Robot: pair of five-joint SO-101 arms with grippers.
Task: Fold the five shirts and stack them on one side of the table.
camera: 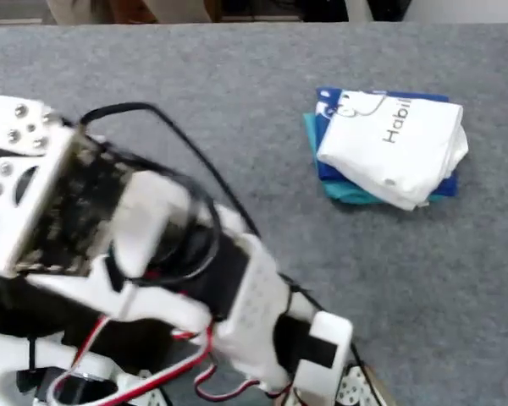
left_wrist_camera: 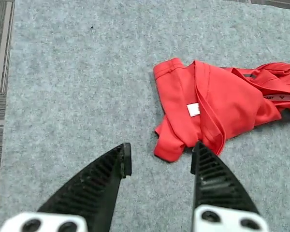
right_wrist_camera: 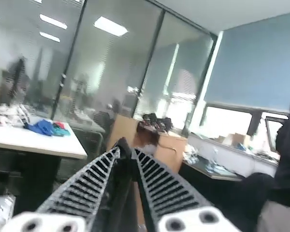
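Shirts already folded are sitting in a stack [camera: 388, 152] at about two o'clock on the grey table [camera: 195, 76], a white shirt [camera: 398, 139] lying on top of a blue shirt [camera: 326, 106] and a teal shirt [camera: 349, 194], probably so that the middle of the cloth is left free as a working area. An arm [camera: 152, 245] is looming large from eight o'clock in the high view; I cannot tell which side it belongs to. On the same grey surface a red shirt [left_wrist_camera: 217, 104] is lying crumpled and unfolded, its white label [left_wrist_camera: 193, 109] facing up. The left gripper [left_wrist_camera: 162, 153] is hovering low over it with its jaws part open, one fingertip sitting at the bunched hem and the other over bare felt, which looks like lining up to pinch that edge and pull the garment flat. The right gripper [right_wrist_camera: 127, 147] is pointing out into the room, its jaws pressed together on a dark shirt, seemingly carrying it.
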